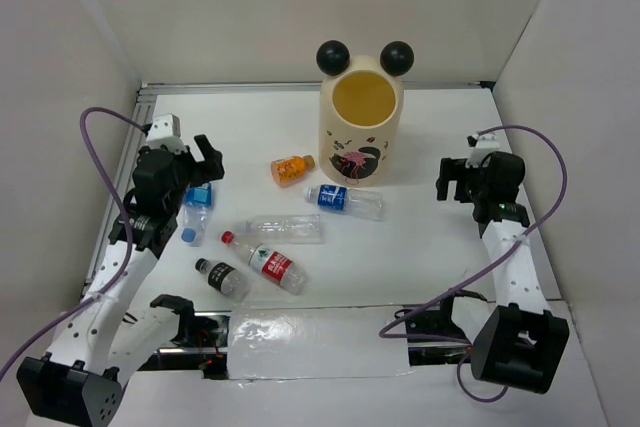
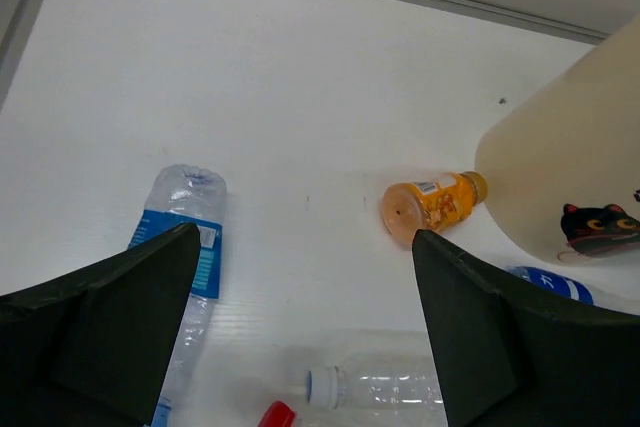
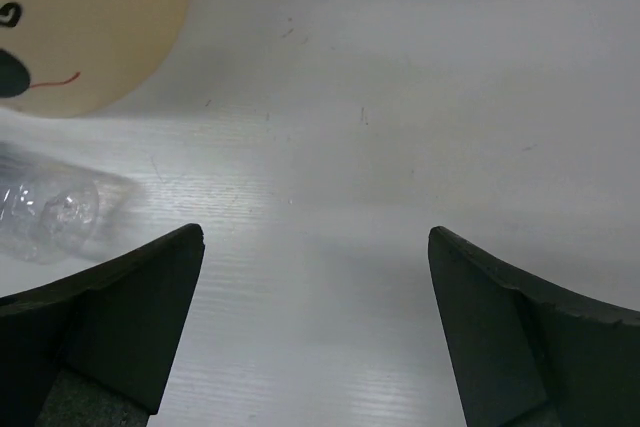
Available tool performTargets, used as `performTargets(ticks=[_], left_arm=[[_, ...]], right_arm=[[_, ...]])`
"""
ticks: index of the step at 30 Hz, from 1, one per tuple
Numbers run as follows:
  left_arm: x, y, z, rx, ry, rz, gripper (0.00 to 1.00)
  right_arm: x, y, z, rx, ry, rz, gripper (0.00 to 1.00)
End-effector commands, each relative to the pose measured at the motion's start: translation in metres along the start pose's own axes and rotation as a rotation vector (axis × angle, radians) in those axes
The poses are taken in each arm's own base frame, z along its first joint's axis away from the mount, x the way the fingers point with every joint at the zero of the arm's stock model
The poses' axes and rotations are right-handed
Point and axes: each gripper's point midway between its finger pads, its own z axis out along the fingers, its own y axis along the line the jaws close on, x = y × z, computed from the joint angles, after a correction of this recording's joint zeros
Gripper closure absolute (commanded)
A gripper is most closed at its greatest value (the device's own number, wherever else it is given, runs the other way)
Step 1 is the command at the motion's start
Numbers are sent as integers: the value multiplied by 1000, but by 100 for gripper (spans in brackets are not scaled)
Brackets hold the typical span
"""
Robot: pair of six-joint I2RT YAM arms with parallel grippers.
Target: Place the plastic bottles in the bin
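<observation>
The cream bin (image 1: 360, 132) with black ball ears stands upright at the back centre. Six plastic bottles lie on the table: an orange one (image 1: 291, 168), a blue-labelled one (image 1: 345, 200), a clear one (image 1: 285, 228), a red-white one (image 1: 270, 264), a black-labelled one (image 1: 222, 278) and a blue-labelled one (image 1: 196, 212) at the left. My left gripper (image 1: 205, 162) is open and empty above the table; between its jaws I see bare table (image 2: 305, 237), with the orange bottle (image 2: 430, 207) to the right and the left blue bottle (image 2: 185, 247) to the left. My right gripper (image 1: 450, 179) is open and empty, right of the bin (image 3: 80, 27).
White walls enclose the table on three sides. A sheet of clear film (image 1: 300, 337) is taped along the near edge between the arm bases. Purple cables loop beside each arm. The base of the blue-labelled bottle (image 3: 45, 212) shows at the left of the right wrist view.
</observation>
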Motion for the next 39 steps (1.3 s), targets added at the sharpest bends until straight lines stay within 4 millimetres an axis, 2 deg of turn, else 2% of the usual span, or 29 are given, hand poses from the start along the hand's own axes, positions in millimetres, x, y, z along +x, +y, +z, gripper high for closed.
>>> performTargets(ticks=[1,2,4,5,6,7,8,9,11,12,13,14,15,16,17,18,20,21,22,23,24,25,27,31,32,33,34,37,39], left_arm=[[6,-12,-6,72,37,-21,0],[9,-11,-7,69,49,-19,0],[12,-12,-7,74,63,-18,0],[15,-10,-8,70,76,-15,0],[18,-11,-9,75,88,-14,0],[21,-10,-9,72,99,-13,0],[24,-9,-10,68,110,-2,0],[23,-10,-12,75,120,-1,0],[22,-7,-15,66,122,6,0],[24,-6,-16,62,132,8,0],[29,-6,-18,66,156,10,0],[33,-4,-20,63,162,2,0],[30,-6,-23,76,152,-1,0],[39,-4,-24,67,178,-10,0],[35,-5,-27,72,163,-12,0],[42,-3,-29,67,176,-22,0],[50,0,-30,58,199,-28,0],[54,1,-32,55,209,-27,0],[57,2,-33,51,219,-26,0],[57,0,-33,59,222,-22,0],[62,1,-33,56,232,-21,0],[62,1,-33,56,232,-21,0],[64,2,-33,53,241,-20,0],[65,1,-34,63,243,-11,0],[67,2,-35,62,245,-11,0],[67,2,-35,62,245,-11,0],[65,1,-37,66,233,-13,0],[69,0,-37,71,244,-8,0],[69,0,-37,71,244,-8,0]], right_arm=[[-19,12,-17,-83,-58,-125,0],[-19,24,-21,-159,-71,-182,0],[-2,44,-29,-307,-44,-350,0],[-1,58,-34,-402,-52,-398,6],[-2,86,-46,-577,-98,-426,11],[10,100,-59,-697,-113,-545,17],[11,110,-66,-776,-149,-585,26],[9,128,-77,-874,-210,-608,45],[11,143,-85,-938,-290,-736,48],[12,158,-89,-984,-311,-800,42],[16,166,-87,-1001,-307,-835,25],[15,189,-93,-1054,-346,-926,16],[16,194,-87,-1023,-331,-993,5],[18,204,-87,-1031,-335,-1025,2],[15,215,-81,-1030,-348,-1045,2],[15,234,-84,-1041,-353,-1096,2],[4,260,-76,-1018,-358,-1094,1],[14,282,-80,-1050,-358,-1134,1],[1,289,-60,-909,-364,-1164,1],[-11,294,-60,-894,-414,-1149,1],[-1,303,-49,-887,-385,-1172,2],[-5,303,-36,-817,-370,-1186,2],[-2,315,-12,-802,-316,-1191,3],[0,327,28,-725,-242,-1189,7],[-11,330,34,-696,-249,-1189,8],[-6,330,42,-690,-217,-1207,8],[10,332,55,-704,-155,-1221,8],[28,334,76,-703,-54,-1246,11],[37,332,83,-699,-20,-1255,12]])
